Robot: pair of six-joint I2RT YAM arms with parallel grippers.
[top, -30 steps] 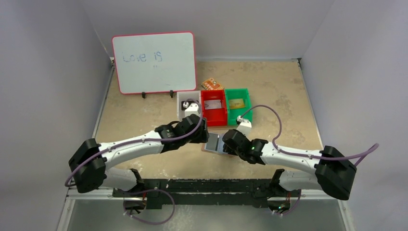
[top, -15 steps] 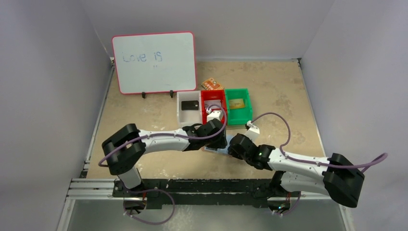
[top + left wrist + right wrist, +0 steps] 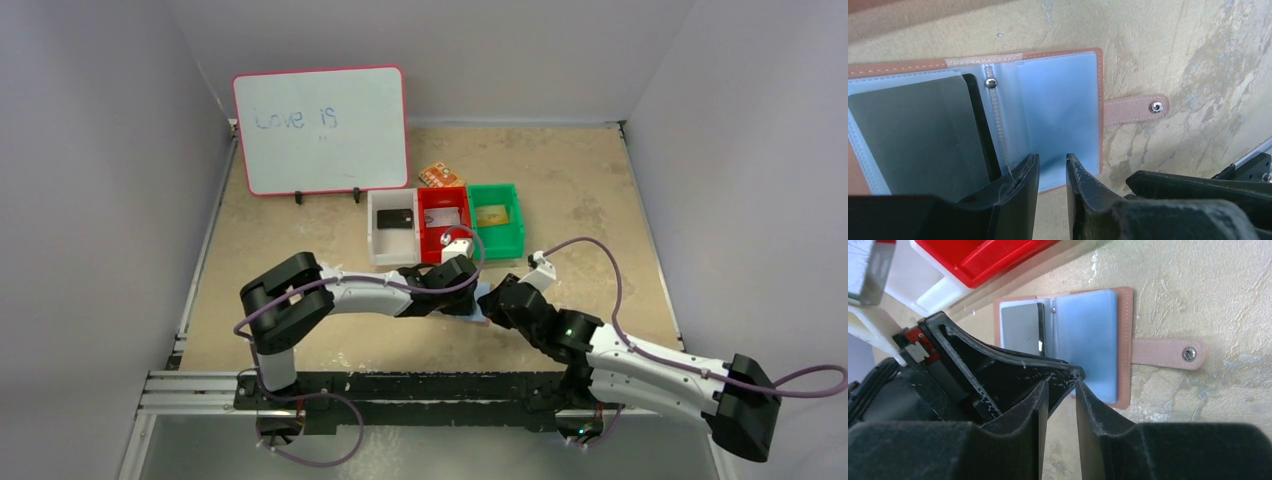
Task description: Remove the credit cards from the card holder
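The card holder (image 3: 1048, 110) lies opened flat on the bench (image 3: 1198, 60), in the upper left of the left wrist view, with its snap tab (image 3: 1135, 107) pointing right. It looks light and floppy with slick sleeves, so it likely slides unless pinned. The grey card (image 3: 913, 135) looks stiff and thin, best pinched at its exposed right edge. The jaws of the left gripper (image 3: 1052, 175) and right gripper (image 3: 1062, 395) stand slightly parted, grasping nothing.

Walled lab booth with whiteboard (image 3: 320, 130)
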